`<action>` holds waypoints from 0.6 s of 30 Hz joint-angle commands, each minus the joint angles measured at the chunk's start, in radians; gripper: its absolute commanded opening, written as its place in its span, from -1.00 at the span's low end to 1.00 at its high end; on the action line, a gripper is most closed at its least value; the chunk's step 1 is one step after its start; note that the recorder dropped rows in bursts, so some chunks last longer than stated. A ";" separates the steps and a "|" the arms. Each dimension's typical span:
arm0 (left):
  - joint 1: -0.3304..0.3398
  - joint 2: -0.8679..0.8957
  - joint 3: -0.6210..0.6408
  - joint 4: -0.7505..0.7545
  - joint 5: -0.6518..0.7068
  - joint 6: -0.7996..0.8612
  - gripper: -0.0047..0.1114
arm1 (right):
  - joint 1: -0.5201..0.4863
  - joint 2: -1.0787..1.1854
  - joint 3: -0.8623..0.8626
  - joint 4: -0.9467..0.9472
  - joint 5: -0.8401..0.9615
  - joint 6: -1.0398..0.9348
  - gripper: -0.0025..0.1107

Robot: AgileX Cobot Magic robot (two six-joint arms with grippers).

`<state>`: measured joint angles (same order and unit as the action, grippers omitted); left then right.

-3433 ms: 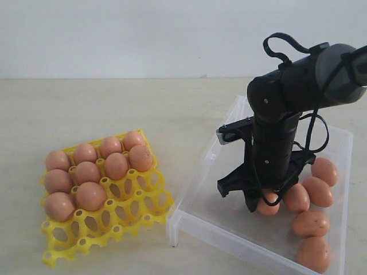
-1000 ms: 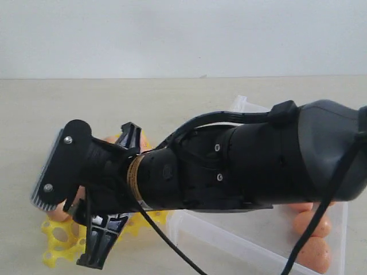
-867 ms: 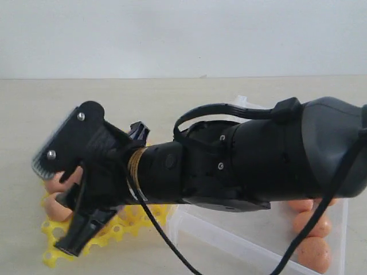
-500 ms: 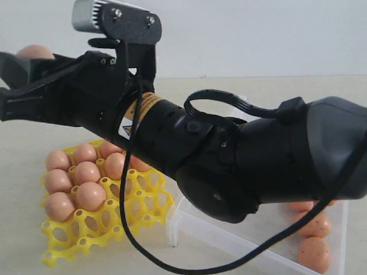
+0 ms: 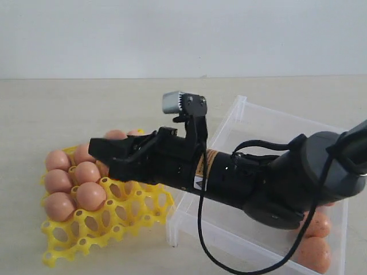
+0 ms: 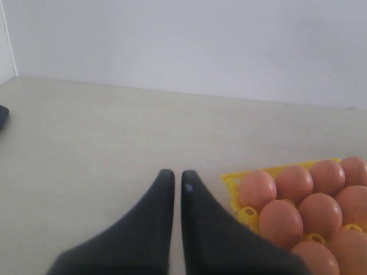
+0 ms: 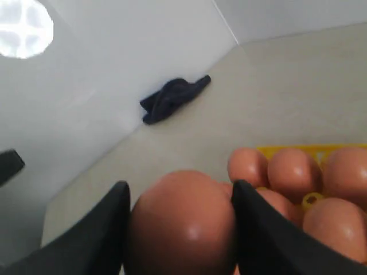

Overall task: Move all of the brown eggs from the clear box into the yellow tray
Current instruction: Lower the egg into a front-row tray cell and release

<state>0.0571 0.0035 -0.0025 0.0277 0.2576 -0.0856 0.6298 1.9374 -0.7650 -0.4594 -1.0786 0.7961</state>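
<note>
My right gripper (image 5: 106, 152) reaches across from the right and is held well above the far side of the yellow tray (image 5: 103, 229). It is shut on one brown egg (image 5: 114, 135). In the right wrist view that egg (image 7: 183, 223) fills the gap between the two black fingers of the gripper (image 7: 180, 186). Several brown eggs (image 5: 86, 172) sit in the tray's far and left cups. The clear box (image 5: 241, 109) stands to the right, with a few eggs (image 5: 312, 252) at its near right corner, partly hidden by the arm. My left gripper (image 6: 173, 179) is shut and empty, beside the tray (image 6: 232, 182).
A dark cloth (image 7: 172, 97) lies on the tabletop by the wall. A dark object (image 6: 2, 114) shows at the edge of the left wrist view. The tray's near cups (image 5: 86, 240) hold nothing. A pale wall runs behind the table.
The right arm carried the egg out of the clear box, swung left close past the camera, and has now come down part way but is still well above the tray's far side.
</note>
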 commanded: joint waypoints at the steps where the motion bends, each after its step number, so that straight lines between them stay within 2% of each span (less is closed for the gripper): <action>1: 0.003 -0.003 0.003 0.002 -0.003 0.000 -0.85 | -0.002 0.026 -0.053 -0.070 0.103 -0.085 -0.96; 7: 0.003 -0.003 0.003 0.002 -0.003 0.000 -0.85 | -0.002 0.062 -0.159 -0.078 0.307 -0.104 -0.96; 12: 0.003 -0.003 0.003 0.002 -0.003 0.000 -0.85 | -0.002 0.109 -0.159 -0.161 0.352 -0.083 -0.96; 18: 0.003 -0.003 0.003 0.002 -0.003 0.000 -0.85 | -0.002 0.112 -0.174 -0.162 0.349 -0.080 -0.96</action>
<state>0.0571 0.0035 -0.0025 0.0277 0.2576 -0.0856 0.6298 2.0532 -0.9252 -0.6129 -0.7217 0.7155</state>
